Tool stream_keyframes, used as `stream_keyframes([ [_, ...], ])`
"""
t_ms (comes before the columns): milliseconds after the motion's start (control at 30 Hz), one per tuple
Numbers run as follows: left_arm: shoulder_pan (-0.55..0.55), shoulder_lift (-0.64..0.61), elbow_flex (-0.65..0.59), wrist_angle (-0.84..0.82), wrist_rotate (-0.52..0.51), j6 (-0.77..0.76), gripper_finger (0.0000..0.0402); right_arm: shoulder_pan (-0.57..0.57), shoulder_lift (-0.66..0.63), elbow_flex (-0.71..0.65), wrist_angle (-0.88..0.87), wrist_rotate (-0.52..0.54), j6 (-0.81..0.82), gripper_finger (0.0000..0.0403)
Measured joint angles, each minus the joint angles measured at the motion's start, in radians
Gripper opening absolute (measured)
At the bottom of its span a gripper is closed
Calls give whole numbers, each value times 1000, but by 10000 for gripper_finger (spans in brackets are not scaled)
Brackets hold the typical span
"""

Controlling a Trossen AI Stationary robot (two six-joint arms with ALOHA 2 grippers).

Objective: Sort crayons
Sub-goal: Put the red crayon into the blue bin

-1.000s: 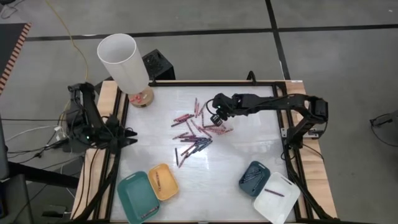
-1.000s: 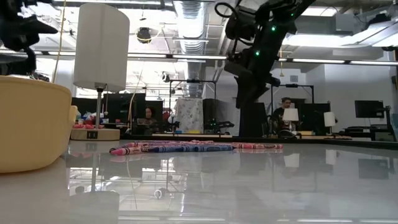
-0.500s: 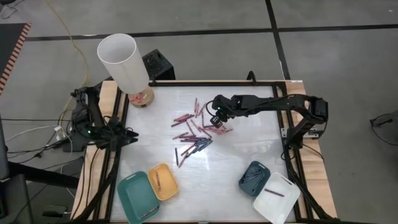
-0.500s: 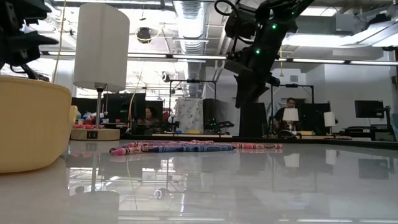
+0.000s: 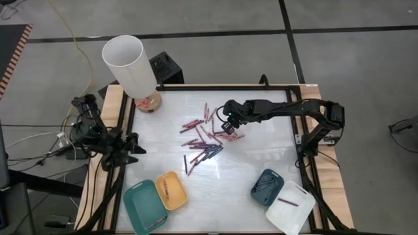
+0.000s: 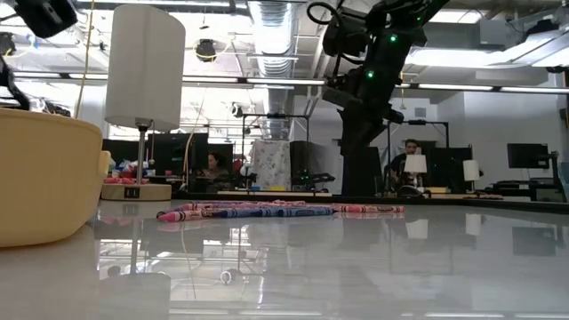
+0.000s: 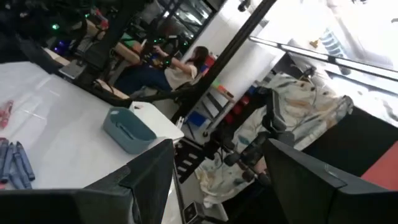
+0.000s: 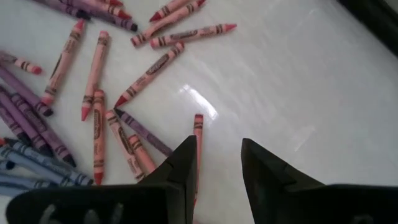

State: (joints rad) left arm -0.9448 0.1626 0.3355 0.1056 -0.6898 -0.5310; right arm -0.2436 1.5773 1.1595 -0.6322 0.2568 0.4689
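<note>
White desk, workshop room behind with monitors and a seated person in the far background of the low view.

Item 1: crayons, red, pink, purple and dark blue, lying loose mid-desk, none lifted. A few sit already in the yellow tray, teal tray, dark-blue tray and white tray.

Item 2: right gripper, directly over the pile's edge, at the same height as a second ago. Jaws part-open, gripping nothing; in its wrist view a red crayon lies just ahead of the gap.

Item 3: left gripper, raised and swung toward the front at the desk's left edge, well apart from the pile. Jaws wide, empty.

Item 4: lamp, far corner.

Assessment: pick pending on the right; sorting barely begun.
</note>
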Motion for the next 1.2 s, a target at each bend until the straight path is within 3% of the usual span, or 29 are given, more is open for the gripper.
stream_keyframes([
  [133,119,-9,0,-67,144,-50,240,-1,0,-9,-6,-47,0,118],
  [533,416,-9,0,-154,477,-74,240,7,1,-26,21,-48,-59,131],
  [800,525,-8,-1,-272,511,-90,240,-3,47,-25,61,-46,-79,161],
  [967,553,-8,-1,-271,546,-40,240,-8,112,-26,72,-47,-88,159],
  [1200,578,-8,-5,-267,518,12,240,-13,157,-26,71,-46,-100,153],
])
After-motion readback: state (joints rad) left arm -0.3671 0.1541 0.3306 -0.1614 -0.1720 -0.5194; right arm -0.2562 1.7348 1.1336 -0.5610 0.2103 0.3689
